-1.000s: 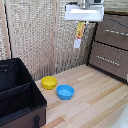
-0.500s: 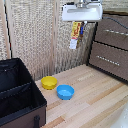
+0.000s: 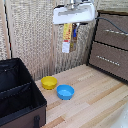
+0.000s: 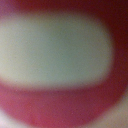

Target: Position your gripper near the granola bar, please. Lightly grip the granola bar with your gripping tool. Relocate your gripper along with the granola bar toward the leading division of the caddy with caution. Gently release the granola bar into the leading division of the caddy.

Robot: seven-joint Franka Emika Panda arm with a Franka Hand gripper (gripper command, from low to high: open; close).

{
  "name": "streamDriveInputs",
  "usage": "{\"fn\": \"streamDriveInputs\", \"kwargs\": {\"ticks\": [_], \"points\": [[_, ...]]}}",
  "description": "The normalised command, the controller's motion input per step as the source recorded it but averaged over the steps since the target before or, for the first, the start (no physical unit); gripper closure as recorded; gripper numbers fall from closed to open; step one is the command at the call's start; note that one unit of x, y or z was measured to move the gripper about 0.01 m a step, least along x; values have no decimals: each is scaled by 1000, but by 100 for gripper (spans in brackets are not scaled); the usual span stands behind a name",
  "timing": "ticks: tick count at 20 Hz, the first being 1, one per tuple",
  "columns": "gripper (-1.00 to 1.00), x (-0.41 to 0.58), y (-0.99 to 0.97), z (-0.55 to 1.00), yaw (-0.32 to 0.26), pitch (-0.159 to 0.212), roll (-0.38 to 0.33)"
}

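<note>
My gripper (image 3: pixel 70 26) hangs high in the exterior view, its white head near the top middle. It is shut on the granola bar (image 3: pixel 68 38), a flat yellow, red and brown box that dangles upright below it, well above the table. The black caddy (image 3: pixel 20 102) stands at the exterior view's lower left, with a divider (image 3: pixel 17 90) crossing it; its front-most compartment (image 3: pixel 20 106) lies low and to the left of the bar. The wrist view is a blur of red (image 4: pixel 65 107) and pale print, filled by the bar's surface.
A yellow bowl (image 3: pixel 49 82) and a blue bowl (image 3: pixel 65 91) sit on the wooden table (image 3: pixel 95 105) between the caddy and a brown drawer cabinet (image 3: pixel 111 45) at the exterior view's right. A woven screen stands behind.
The gripper with the granola bar has shifted toward the exterior view's left, closer to the caddy's side. The bowls and caddy have not moved.
</note>
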Motion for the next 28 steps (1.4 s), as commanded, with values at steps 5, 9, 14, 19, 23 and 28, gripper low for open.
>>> {"fn": "streamDriveInputs", "kwargs": {"ticks": [5,9,14,19,23,28], "points": [[100,177,876,189,-89,-4,-36],[100,175,847,136,-111,-28,-46],[100,98,786,62,-135,-11,-66],[100,26,755,54,-148,-3,-69],[100,0,719,14,-152,4,-74],[100,0,712,37,-152,4,-66]]}}
